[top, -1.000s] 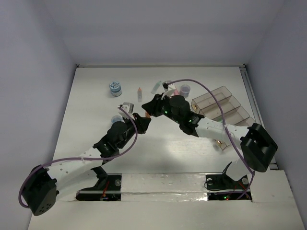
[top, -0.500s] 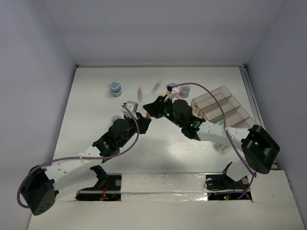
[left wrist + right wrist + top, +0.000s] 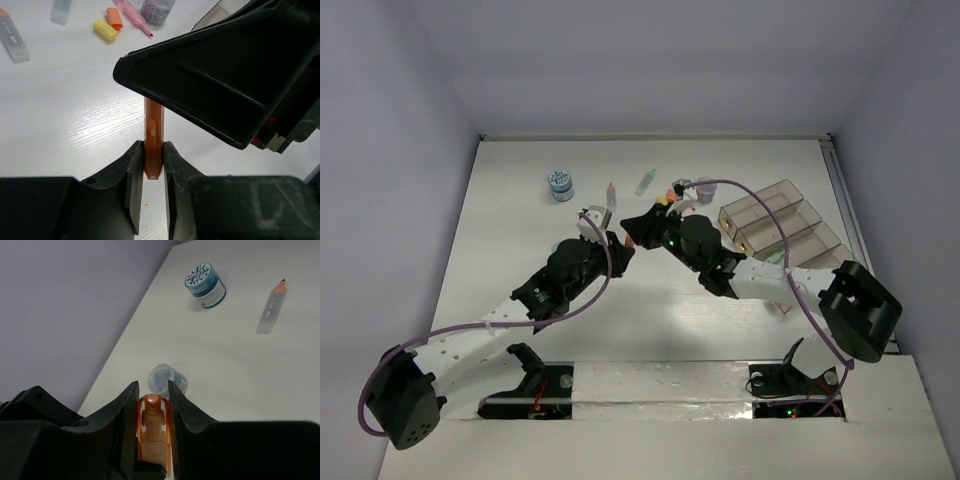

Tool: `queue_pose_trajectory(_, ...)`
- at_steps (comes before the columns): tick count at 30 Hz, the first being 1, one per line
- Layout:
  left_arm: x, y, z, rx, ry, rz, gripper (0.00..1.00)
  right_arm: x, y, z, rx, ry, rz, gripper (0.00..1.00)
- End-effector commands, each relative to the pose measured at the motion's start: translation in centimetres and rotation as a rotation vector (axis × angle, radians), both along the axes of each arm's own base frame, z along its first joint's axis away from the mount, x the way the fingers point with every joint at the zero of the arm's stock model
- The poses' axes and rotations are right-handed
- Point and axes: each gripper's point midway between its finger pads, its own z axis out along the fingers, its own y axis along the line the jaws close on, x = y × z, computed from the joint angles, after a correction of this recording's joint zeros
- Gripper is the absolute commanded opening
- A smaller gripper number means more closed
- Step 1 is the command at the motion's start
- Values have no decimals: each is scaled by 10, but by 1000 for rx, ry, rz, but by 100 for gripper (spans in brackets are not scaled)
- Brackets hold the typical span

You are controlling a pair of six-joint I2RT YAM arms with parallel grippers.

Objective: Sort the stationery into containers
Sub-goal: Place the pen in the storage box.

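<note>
**Orange pen gripped from both ends, mid-tabletop**

Changes over the last second:
- The left wrist sits slightly farther up the tabletop (image 3: pixel 520 200) in the top view.
- The right arm's wrist has moved slightly back toward the near edge. This uncovers the erasers beside the purple tub.
- The left arm now covers most of the small tub lying on its side (image 3: pixel 167 379). That tub showed beside the left wrist before.
- The loose items have not shifted.

Grip:
- The left fingers (image 3: pixel 134 165) pinch one end of the orange pen (image 3: pixel 153 127).
- The right fingers (image 3: pixel 131 400) pinch the other end.
- The two sets of fingers meet nose to nose.

The pen:
- It is short, narrow and translucent orange.
- In the left wrist view it runs straight up from the finger pads and vanishes under the right arm's black housing.
- In the right wrist view its rounded orange tip shows between the pads.
- It sits over the middle of the tabletop, well apart from the organiser tray (image 3: pixel 785 225) at the right.

Still lying loose:
- blue-white tub (image 3: pixel 560 185), upright at far left
- clear pen with an orange tip (image 3: pixel 611 193)
- green pen (image 3: pixel 646 181)
- pink pen (image 3: pixel 132 12)
- yellow eraser (image 3: pixel 105 30), just beside the orange eraser (image 3: pixel 115 18)
</note>
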Motion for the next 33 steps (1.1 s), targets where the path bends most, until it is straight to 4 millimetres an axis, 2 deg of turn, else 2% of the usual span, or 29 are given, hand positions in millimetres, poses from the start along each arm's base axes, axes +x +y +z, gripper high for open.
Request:
queue_pose_trajectory(1,28,27,185,-442,-425,163,0,-66,-3,-110,-311,238,164,0)
queue_pose_trajectory(4,24,6,157,-442,-353,68,0,-51,6,-90,-286,189,131,0)
queue_pose_trajectory(5,19,-1,143,-430,-329,25,0,-39,11,-73,-253,165,115,0)
queue_pose_trajectory(8,11,-9,121,-424,-285,-24,0,-12,12,-55,-211,135,58,0)
queue_pose_trajectory(9,10,-8,117,-424,-276,-24,0,0,13,-41,-184,118,39,0)
queue_pose_trajectory(11,6,-5,108,-421,-263,-21,0,11,14,-31,-156,109,26,0)
queue_pose_trajectory(12,5,-3,104,-413,-256,-16,0,12,17,-21,-137,98,30,0)
queue_pose_trajectory(14,4,1,103,-402,-265,-5,0,13,19,-15,-134,88,34,0)
queue_pose_trajectory(16,1,3,103,-402,-271,-9,0,14,22,-10,-136,90,43,12)
queue_pose_trajectory(17,0,2,103,-400,-273,-17,0,13,22,-12,-143,96,46,27)
queue_pose_trajectory(20,0,-3,98,-395,-264,-39,0,9,20,-14,-138,104,53,45)
queue_pose_trajectory(26,1,-12,98,-402,-259,-73,0,0,17,-19,-144,122,82,48)
queue_pose_trajectory(28,2,-14,98,-399,-259,-78,0,-1,15,-20,-140,124,77,43)
queue_pose_trajectory(29,2,-15,99,-401,-259,-83,0,-1,12,-16,-133,115,66,31)
queue_pose_trajectory(33,2,-18,96,-405,-243,-91,0,4,3,-13,-157,97,22,14)
